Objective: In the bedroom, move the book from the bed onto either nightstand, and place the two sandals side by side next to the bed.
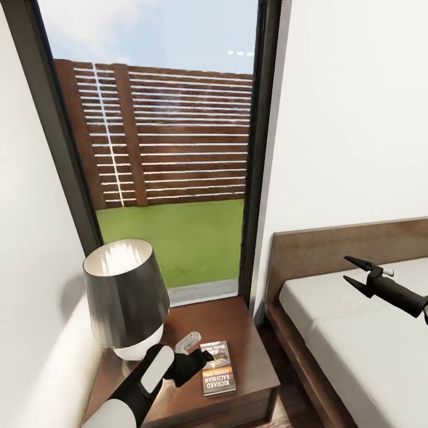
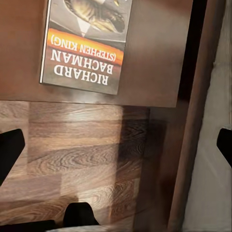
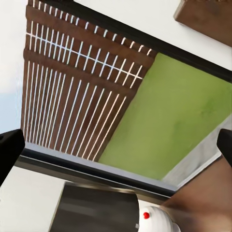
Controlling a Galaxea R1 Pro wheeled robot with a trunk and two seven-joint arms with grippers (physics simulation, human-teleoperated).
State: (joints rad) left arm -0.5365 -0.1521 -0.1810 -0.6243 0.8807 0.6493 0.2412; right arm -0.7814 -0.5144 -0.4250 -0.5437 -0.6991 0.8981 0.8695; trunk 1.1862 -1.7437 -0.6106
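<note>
The book (image 1: 218,367) lies flat on the dark brown nightstand (image 1: 238,324), near its front edge, cover up with "RICHARD BACHMAN" readable. My left gripper (image 1: 201,358) hovers just left of the book, open and holding nothing. In the left wrist view the book (image 2: 87,43) rests on the nightstand top (image 2: 154,58), and the black fingertips (image 2: 9,150) stand far apart. My right gripper (image 1: 351,270) is open and empty above the bed (image 1: 356,333), near the headboard (image 1: 333,249). The sandals are out of view.
A lamp (image 1: 125,297) with a dark shade fills the nightstand's left half. Behind it is a tall black-framed window (image 1: 172,148) with a fence and grass outside. White walls close in on both sides. Wood-plank floor (image 2: 72,154) runs between nightstand and bed frame (image 2: 193,145).
</note>
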